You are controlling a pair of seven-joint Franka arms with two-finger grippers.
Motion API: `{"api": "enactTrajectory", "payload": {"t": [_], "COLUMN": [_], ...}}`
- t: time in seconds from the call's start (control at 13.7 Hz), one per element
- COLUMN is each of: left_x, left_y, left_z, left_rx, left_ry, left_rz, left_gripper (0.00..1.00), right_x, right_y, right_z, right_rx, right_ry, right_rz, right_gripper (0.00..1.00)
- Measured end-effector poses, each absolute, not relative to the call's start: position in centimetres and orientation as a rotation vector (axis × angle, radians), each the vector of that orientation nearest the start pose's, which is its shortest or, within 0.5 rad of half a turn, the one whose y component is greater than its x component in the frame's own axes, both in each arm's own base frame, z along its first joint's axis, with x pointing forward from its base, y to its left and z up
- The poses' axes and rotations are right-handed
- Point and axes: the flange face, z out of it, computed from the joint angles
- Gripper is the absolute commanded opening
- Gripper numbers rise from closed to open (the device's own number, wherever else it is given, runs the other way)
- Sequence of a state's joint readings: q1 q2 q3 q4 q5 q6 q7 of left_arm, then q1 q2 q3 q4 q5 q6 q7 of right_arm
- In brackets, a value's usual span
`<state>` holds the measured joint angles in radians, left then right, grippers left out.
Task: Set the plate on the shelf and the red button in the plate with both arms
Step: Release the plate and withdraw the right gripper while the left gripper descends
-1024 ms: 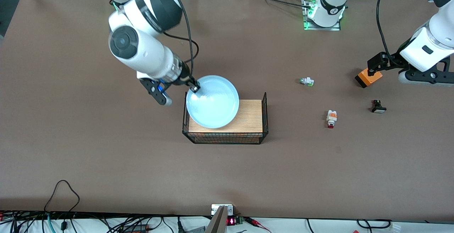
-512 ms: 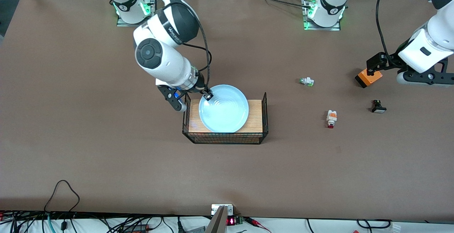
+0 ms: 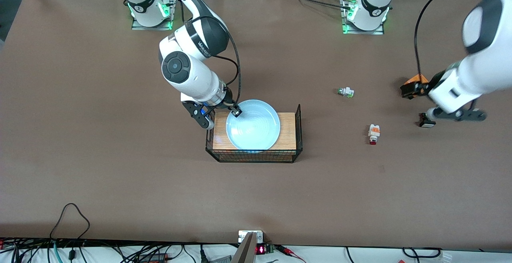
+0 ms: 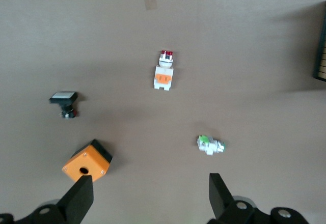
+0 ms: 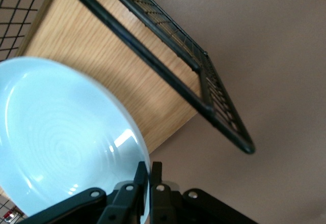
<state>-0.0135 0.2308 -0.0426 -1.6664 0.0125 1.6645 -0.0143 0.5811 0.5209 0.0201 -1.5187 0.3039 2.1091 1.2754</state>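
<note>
Right gripper, centre-left of the front frame, is pinched tight on the rim of the plate; the right wrist view shows both fingers clamping the thin edge. We read the plate as resting on, or just above, the wooden board of the wire basket; contact we cannot confirm.

Plate: round, pale light-blue, glossy, shallow raised rim, faint concentric rings. We judge it stiff, breakable and slick, so an edge pinch could let it swivel; release only once it lies flat.

Left gripper, at the right edge of the front frame, hangs with jaws spread wide and empty over the table near an orange box and a black white-capped part.

Red button, right of centre, lies on its side on the bare table: tiny white block, orange band, dark red tip. We judge it light, rigid and apt to roll; grip across the blocky white body. A green-tipped part lies above it in the frame.
</note>
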Motion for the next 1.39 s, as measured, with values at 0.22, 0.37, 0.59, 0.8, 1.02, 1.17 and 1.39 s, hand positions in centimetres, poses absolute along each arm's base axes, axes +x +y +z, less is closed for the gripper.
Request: {"api": "enactTrajectory", "payload": {"t": [0.22, 0.37, 0.59, 0.8, 1.02, 1.17, 1.39], "left_x": [62.5, 62.4, 61.1, 59.7, 58.6, 58.0, 57.7], "left_y": [-3.3, -3.6, -3.6, -3.5, -3.5, -3.4, -3.0], "left_z": [36.7, 31.5, 25.4, 21.6, 19.1, 17.6, 16.9], "left_rx": [-3.122, -3.136, -3.147, -3.145, -3.142, -3.138, -3.138], "left_ry": [0.075, 0.086, 0.182, 0.235, 0.274, 0.312, 0.322], "left_rz": [0.308, 0.207, 0.015, -0.07, -0.11, -0.108, -0.094], "left_gripper": [1.0, 1.0, 1.0, 1.0, 0.94, 0.53, 0.2], "right_x": [57.8, 57.8, 58.3, 60.7, 63.4, 63.9, 63.6], "right_y": [40.5, 39.5, 34.6, 26.0, 16.1, 11.2, 6.4], "right_z": [38.6, 42.7, 49.7, 51.9, 50.5, 50.2, 51.3], "right_rx": [-2.646, -2.635, -2.683, -2.845, -2.97, -3.084, -3.191], "right_ry": [1.161, 1.14, 1.022, 0.729, 0.498, 0.357, 0.11], "right_rz": [0.236, 0.205, 0.15, 0.055, 0.057, 0.065, 0.083], "right_gripper": [1.0, 1.0, 1.0, 1.0, 1.0, 1.0, 1.0]}}
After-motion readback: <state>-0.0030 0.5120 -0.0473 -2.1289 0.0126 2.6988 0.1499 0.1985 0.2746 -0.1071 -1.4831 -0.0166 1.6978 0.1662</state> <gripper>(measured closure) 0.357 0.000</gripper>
